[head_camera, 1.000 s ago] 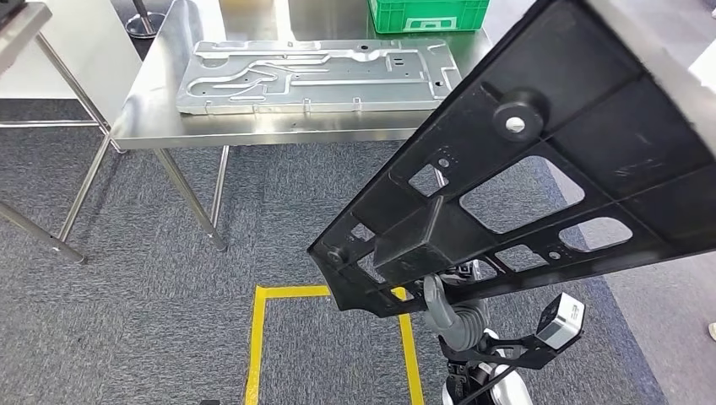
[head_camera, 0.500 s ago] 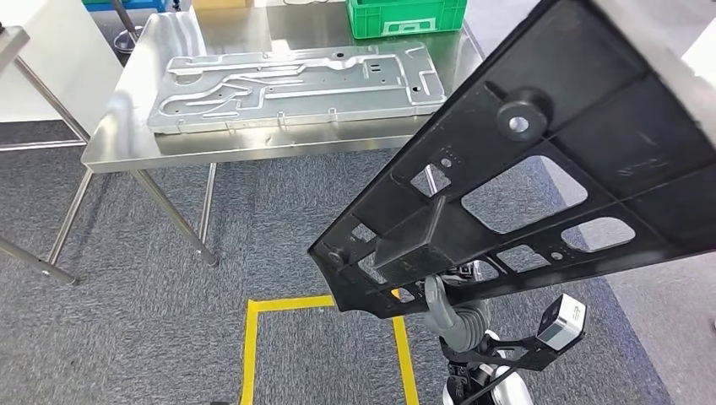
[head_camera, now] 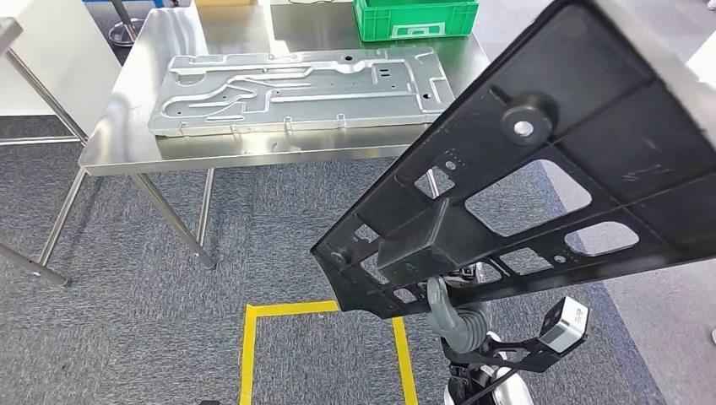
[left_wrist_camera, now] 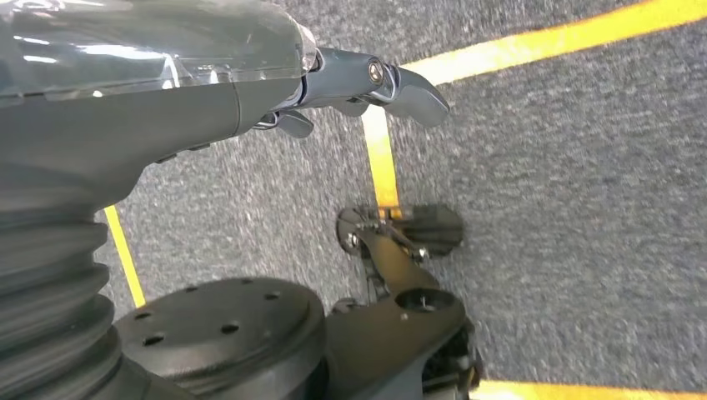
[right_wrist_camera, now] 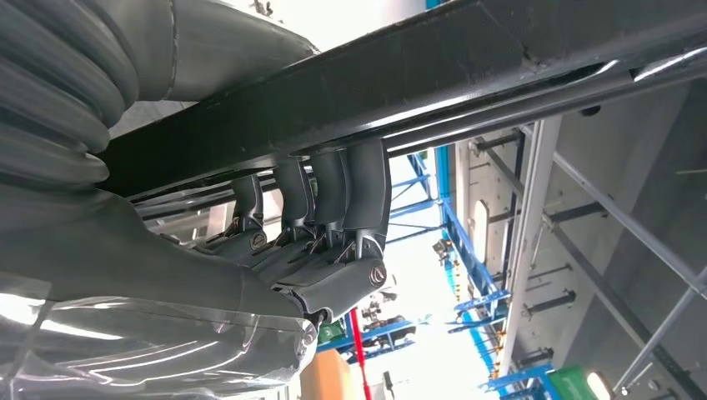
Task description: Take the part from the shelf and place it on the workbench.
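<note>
One black part [head_camera: 540, 186], right hand [right_wrist_camera: 317, 242] gripping it

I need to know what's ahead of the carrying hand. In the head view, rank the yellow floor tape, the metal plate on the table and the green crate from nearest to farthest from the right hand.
From the right hand, under the black part:
1. Yellow floor tape, on the carpet just to its left.
2. Metal plate, flat on the steel table ahead.
3. Green crate, at the table's far edge, behind the plate.
</note>
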Controlling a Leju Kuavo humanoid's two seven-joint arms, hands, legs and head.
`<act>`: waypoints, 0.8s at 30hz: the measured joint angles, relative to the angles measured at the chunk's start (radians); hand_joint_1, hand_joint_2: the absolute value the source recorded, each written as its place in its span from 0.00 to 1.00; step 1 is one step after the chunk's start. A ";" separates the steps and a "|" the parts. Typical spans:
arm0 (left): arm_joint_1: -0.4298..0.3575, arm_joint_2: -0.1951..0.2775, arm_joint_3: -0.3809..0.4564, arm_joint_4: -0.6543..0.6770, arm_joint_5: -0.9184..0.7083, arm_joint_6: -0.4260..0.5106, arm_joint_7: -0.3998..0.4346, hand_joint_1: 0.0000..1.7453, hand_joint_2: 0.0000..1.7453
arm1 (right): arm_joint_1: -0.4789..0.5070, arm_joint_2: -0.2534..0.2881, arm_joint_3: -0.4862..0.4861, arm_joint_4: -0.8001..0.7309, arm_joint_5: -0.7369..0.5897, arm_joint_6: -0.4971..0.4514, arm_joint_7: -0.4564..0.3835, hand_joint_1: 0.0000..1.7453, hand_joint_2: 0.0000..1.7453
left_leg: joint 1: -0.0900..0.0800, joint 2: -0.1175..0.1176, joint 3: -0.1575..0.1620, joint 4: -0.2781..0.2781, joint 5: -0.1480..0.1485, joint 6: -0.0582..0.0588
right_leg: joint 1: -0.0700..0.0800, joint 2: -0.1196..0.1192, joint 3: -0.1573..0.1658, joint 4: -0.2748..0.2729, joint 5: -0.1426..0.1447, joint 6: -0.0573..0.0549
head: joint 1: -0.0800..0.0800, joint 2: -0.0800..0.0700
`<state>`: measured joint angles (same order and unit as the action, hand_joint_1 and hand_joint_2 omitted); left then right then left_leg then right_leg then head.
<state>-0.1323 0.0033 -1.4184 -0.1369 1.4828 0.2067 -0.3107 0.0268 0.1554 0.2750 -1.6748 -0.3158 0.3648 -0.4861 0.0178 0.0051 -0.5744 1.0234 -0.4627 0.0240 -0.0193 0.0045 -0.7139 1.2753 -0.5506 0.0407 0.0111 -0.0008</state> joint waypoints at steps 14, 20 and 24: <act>-0.002 0.000 -0.006 0.000 0.007 -0.004 -0.001 0.00 1.00 | 0.002 0.002 -0.001 -0.009 0.018 -0.003 0.002 1.00 1.00 | 0.004 -0.001 -0.129 0.293 -0.138 -0.050 | 0.019 -0.001 0.119 -0.249 0.092 -0.071 | -0.007 0.000; -0.002 0.004 -0.007 0.001 0.012 -0.005 -0.001 0.00 1.00 | 0.002 0.003 -0.001 -0.009 0.034 -0.005 0.008 1.00 1.00 | -0.019 -0.001 -0.028 0.023 0.017 -0.008 | 0.034 0.005 0.150 -0.249 0.069 -0.067 | -0.005 0.000; 0.000 0.003 -0.007 0.002 0.012 -0.008 -0.002 0.00 1.00 | 0.001 0.003 -0.001 -0.011 0.039 -0.005 0.009 1.00 1.00 | -0.020 -0.003 -0.012 -0.002 0.015 0.002 | 0.033 0.002 0.152 -0.247 0.059 -0.047 | -0.004 0.000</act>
<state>-0.1324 0.0061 -1.4253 -0.1344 1.4953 0.1989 -0.3124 0.0281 0.1583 0.2743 -1.6862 -0.2772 0.3601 -0.4774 -0.0019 0.0025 -0.5862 1.0211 -0.4473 0.0261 0.0133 0.0067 -0.5614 1.0286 -0.4913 -0.0065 0.0073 -0.0008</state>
